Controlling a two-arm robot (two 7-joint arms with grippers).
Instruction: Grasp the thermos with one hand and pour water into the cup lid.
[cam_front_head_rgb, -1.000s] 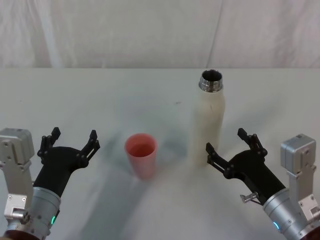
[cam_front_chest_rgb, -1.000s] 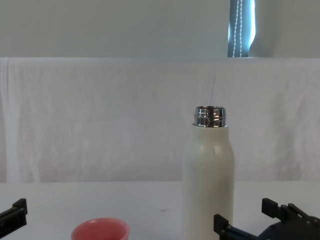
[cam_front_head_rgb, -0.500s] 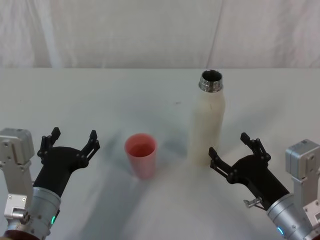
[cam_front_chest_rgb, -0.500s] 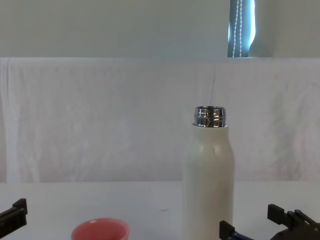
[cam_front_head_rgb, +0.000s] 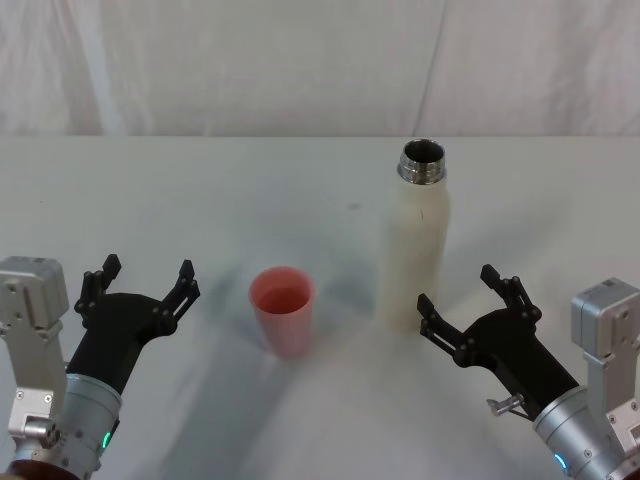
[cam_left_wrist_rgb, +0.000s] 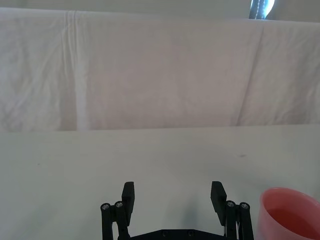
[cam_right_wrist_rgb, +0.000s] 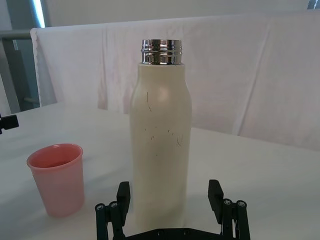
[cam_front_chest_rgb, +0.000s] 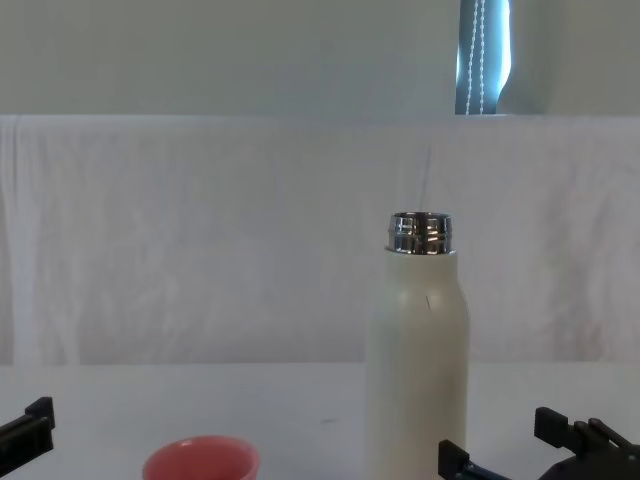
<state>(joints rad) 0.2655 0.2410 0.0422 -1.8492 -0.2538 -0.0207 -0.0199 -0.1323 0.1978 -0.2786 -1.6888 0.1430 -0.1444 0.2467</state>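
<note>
- The right gripper has its two black fingers spread wide apart, grasping nothing, with the tips pointing at the lower part of the thermos from just short of it.
- From the right wrist camera, the cream-white thermos stands upright directly ahead of the gap between those fingers (its steel neck is uncapped).
- The cup lid, a small pink cup sitting upright, is beyond the thermos on the side away from the right gripper, near it but not touching.
- The left gripper is also spread open and empty, with the cup lid just off its inner fingertip.
- Everything rests on a white table backed by a white cloth.
</note>
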